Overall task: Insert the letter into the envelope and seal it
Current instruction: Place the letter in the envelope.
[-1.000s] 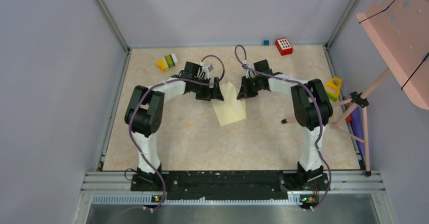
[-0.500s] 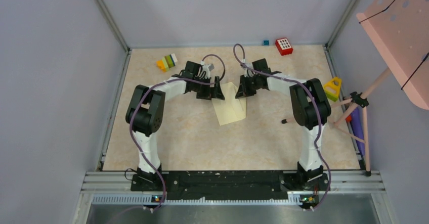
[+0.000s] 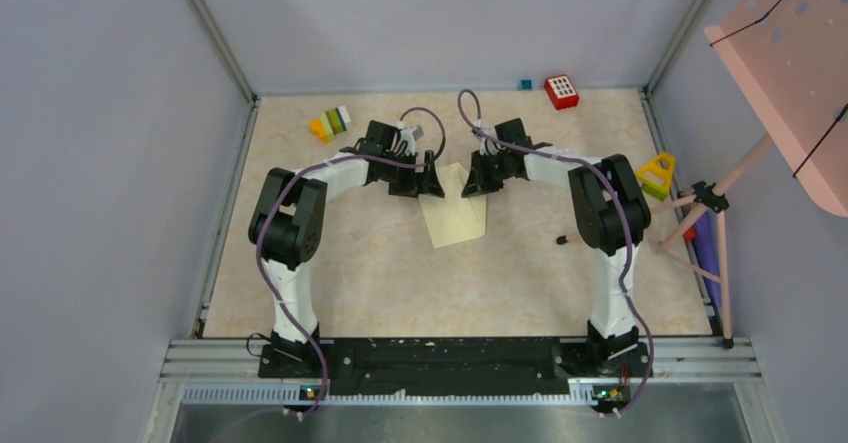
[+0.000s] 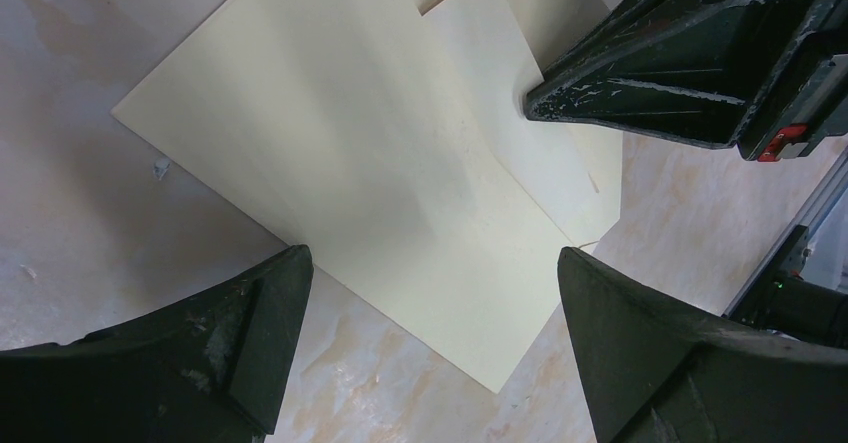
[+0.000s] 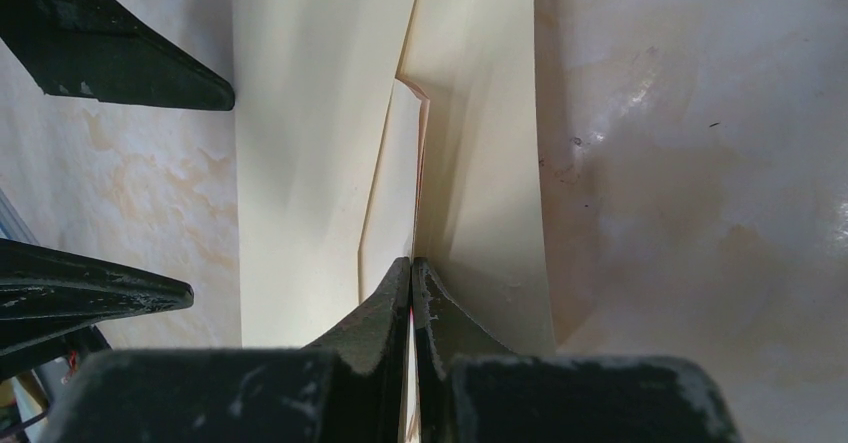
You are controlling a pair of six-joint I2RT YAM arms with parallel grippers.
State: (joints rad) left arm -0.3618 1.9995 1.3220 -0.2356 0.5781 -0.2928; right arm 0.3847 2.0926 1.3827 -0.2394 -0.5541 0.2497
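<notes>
If the clenched right gripper drags, the pale cream paper envelope may crease; the left gripper hangs released.

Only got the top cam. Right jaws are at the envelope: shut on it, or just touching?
Observer: In the right wrist view the right gripper has its jaws shut, and a raised layer of the envelope runs in between the tips.
Operator: Flap or letter?
Observer: Cannot tell. The layer stands up off the sheet beneath it, and that is all the view shows.
Operator: Left side?
Observer: In the left wrist view the left gripper has its jaws wide open with a corner of the envelope between them, nothing held.
</notes>
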